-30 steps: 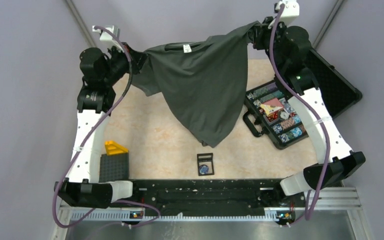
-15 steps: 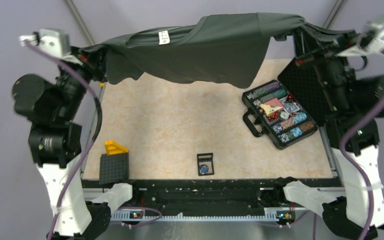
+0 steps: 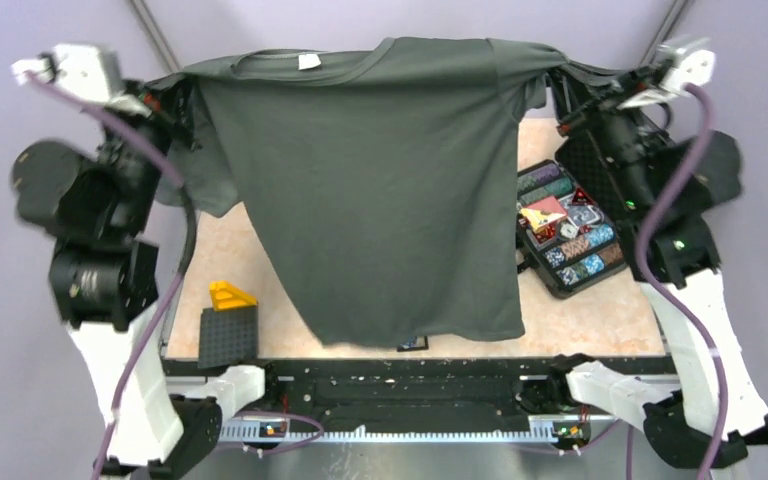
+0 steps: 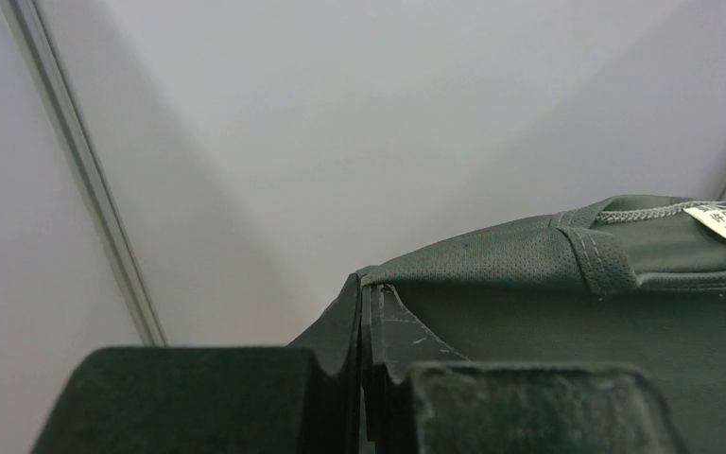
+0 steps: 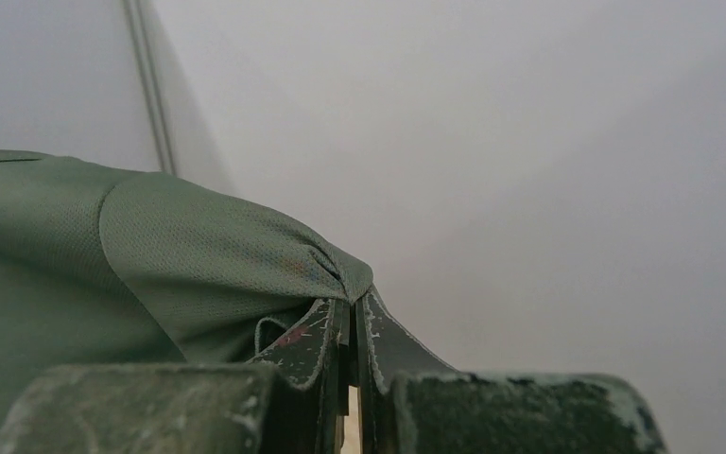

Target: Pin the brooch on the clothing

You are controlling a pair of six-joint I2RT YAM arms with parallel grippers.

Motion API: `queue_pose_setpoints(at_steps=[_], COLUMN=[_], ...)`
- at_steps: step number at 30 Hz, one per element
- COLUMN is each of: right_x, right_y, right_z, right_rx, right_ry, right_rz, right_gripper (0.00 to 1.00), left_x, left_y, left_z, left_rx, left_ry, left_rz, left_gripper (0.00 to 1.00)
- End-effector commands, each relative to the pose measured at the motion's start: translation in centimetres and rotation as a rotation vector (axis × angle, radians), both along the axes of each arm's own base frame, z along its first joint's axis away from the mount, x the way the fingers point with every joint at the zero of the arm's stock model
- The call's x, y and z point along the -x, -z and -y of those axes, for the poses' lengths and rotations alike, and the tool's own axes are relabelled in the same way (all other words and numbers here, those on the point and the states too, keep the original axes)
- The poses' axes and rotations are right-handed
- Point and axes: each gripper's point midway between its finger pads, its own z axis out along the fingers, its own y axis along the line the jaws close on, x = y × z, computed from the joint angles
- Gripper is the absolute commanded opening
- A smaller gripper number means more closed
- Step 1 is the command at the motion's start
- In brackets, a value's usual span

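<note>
The dark grey-green T-shirt (image 3: 380, 190) hangs spread out above the table, held up by both shoulders, with its white neck label (image 3: 309, 61) at the top. My left gripper (image 3: 173, 95) is shut on the shirt's left shoulder; in the left wrist view (image 4: 371, 288) the cloth (image 4: 567, 312) is pinched between the jaws. My right gripper (image 3: 563, 75) is shut on the right shoulder; in the right wrist view (image 5: 350, 301) the fabric (image 5: 132, 255) bunches at the jaw tips. The brooch is partly hidden behind the hanging shirt. Only a corner of the small black frame (image 3: 412, 345) shows below the hem.
An open black case (image 3: 570, 235) of coloured poker chips lies at the right of the table. A dark grey studded block (image 3: 228, 335) with a yellow wedge (image 3: 230, 296) sits at the front left. The beige tabletop (image 3: 600, 320) shows around the shirt.
Both arms have lifted and pulled apart. The shirt went from bunched at the back to stretched out and hanging flat, now partly covering the black frame and the brooch.
</note>
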Motion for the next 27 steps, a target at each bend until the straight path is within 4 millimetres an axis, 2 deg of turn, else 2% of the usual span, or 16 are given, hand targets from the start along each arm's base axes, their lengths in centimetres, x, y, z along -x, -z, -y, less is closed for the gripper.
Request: queue_pose_setpoints(at_steps=[1,5,8,9,10,11,12,13,14,15,16,17,19,22,23,27], right_x=[-6.2,-13.6,-20.2,-23.3,-25.6,-28.0,-30.0,-31.9,-33.4,-34.8,-35.7,-36.6,-37.7,-37.3,-36.8,-33.8], right_y=[3.2,8.0,12.1,15.0,16.8,19.4,21.1,23.9,26.1,28.4,30.6,32.6,35.5,38.7,39.1,38.2], right_z=[1.3,0.7,-0.1,-0.6,-1.0,-1.0,-1.7,-2.2,-2.7,-3.2,-3.3,-3.5,-3.3,-2.9,-2.9,-2.8], right_rx=[-0.039,-0.016,0.009,0.034,0.038,0.056,0.072,0.110,0.142,0.176,0.207,0.227,0.256,0.281,0.284,0.259], right_ry=[0.187,0.305,0.364,0.378,0.376,0.383,0.372,0.365,0.358,0.356,0.360,0.368,0.381,0.392,0.385,0.348], right_rz=[-0.078,-0.168,-0.243,-0.297,-0.338,-0.395,-0.429,-0.490,-0.536,-0.581,-0.628,-0.665,-0.724,-0.804,-0.815,-0.834], right_gripper=[0.00,0.00,0.00,0.00,0.00,0.00,0.04,0.22,0.48,0.67,0.84,0.92,0.95,0.96,0.96,0.96], left_x=[-9.2,-16.8,-23.8,-27.1,-29.0,-31.2,-33.2,-34.7,-36.0,-36.9,-37.6,-37.9,-38.1,-37.0,-36.5,-33.0], left_y=[4.9,8.9,13.2,16.0,17.0,18.9,20.9,22.7,24.6,26.2,27.8,29.2,31.6,33.9,34.4,34.9], left_z=[-1.6,-1.5,-2.0,-2.3,-2.5,-2.4,-2.8,-3.3,-3.3,-3.2,-3.1,-3.0,-3.2,-3.0,-2.7,-1.4], left_rx=[-0.006,-0.020,-0.005,0.007,0.019,0.031,0.046,0.056,0.060,0.063,0.066,0.070,0.076,0.083,0.088,0.144], left_ry=[-0.116,-0.131,-0.146,-0.146,-0.143,-0.133,-0.130,-0.127,-0.117,-0.111,-0.106,-0.103,-0.114,-0.111,-0.095,-0.040], left_rz=[-0.156,-0.243,-0.330,-0.386,-0.402,-0.440,-0.481,-0.516,-0.554,-0.585,-0.615,-0.641,-0.682,-0.742,-0.758,-0.779], left_gripper=[0.00,0.00,0.00,0.00,0.00,0.00,0.13,0.33,0.60,0.86,0.92,0.93,0.94,0.96,0.96,0.97])
